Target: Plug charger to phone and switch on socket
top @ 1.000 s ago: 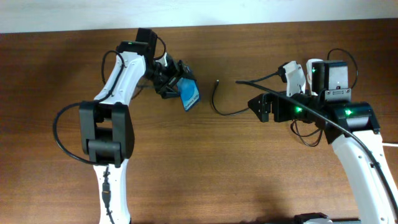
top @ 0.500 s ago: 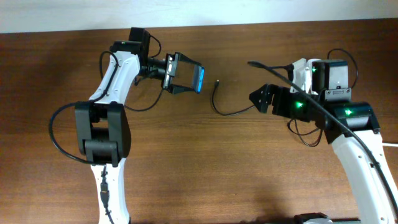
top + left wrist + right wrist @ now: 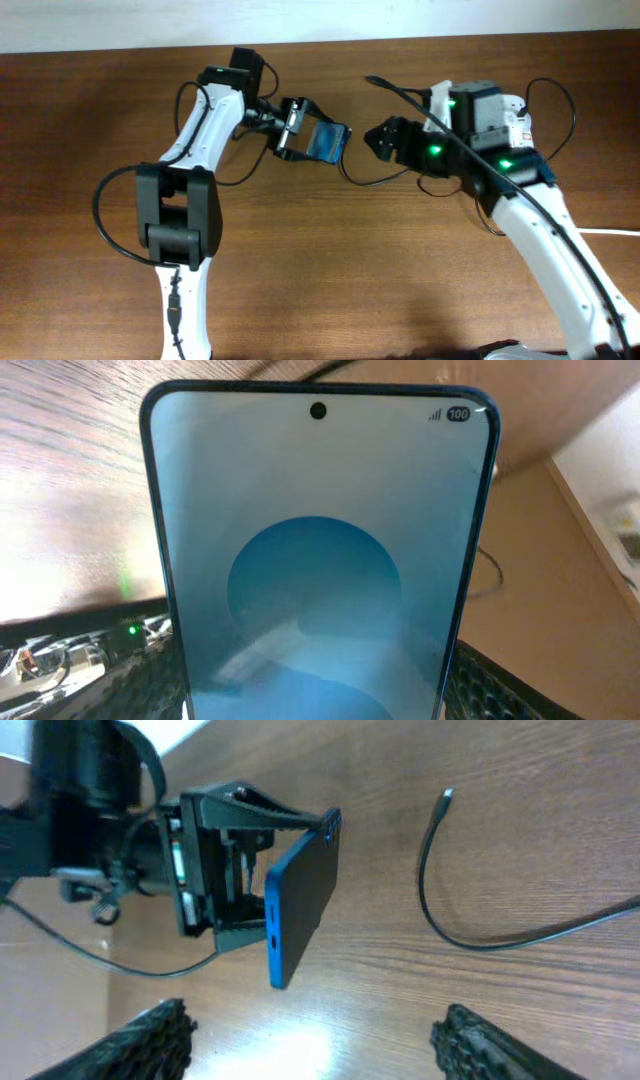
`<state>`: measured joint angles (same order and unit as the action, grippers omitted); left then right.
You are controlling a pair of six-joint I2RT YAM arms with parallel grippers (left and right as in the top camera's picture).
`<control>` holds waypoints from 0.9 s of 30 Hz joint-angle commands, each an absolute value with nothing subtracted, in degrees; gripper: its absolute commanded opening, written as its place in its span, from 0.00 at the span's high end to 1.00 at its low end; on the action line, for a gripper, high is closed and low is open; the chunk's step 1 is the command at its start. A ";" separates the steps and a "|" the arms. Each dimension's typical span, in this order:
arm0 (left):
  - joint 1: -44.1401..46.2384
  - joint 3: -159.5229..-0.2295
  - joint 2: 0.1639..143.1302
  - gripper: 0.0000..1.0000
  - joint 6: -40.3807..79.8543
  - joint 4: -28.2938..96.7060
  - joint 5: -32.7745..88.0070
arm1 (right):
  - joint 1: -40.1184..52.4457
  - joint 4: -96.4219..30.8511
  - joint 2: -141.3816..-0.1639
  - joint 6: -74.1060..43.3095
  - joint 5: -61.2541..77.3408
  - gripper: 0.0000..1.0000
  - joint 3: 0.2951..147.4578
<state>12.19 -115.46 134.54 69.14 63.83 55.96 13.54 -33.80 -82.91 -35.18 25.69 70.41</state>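
L gripper (image 3: 303, 135) clamps the phone (image 3: 327, 142) above the table (image 3: 400, 290), port end facing the R gripper (image 3: 386, 139), fingers apart & empty; R should prob. take the phone from L, the charger (image 3: 432, 890) still lying on the table.

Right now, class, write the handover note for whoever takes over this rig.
Left gripper: shut on the phone, held off the table, port end toward the right arm.
Right gripper: open, empty.
Charger: loose on the table, unplugged.
Socket: partly in view behind the right arm.
Done: phone in hand.
Left: grasp the connector, plug it in, switch the socket on.
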 commanded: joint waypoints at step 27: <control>16.23 -117.16 134.39 1.00 72.47 63.96 51.18 | 23.35 -22.06 -100.88 -42.52 17.32 0.85 71.48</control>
<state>16.19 -115.50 134.54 71.88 63.86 50.06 22.92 -22.20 -100.49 -42.52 18.04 70.41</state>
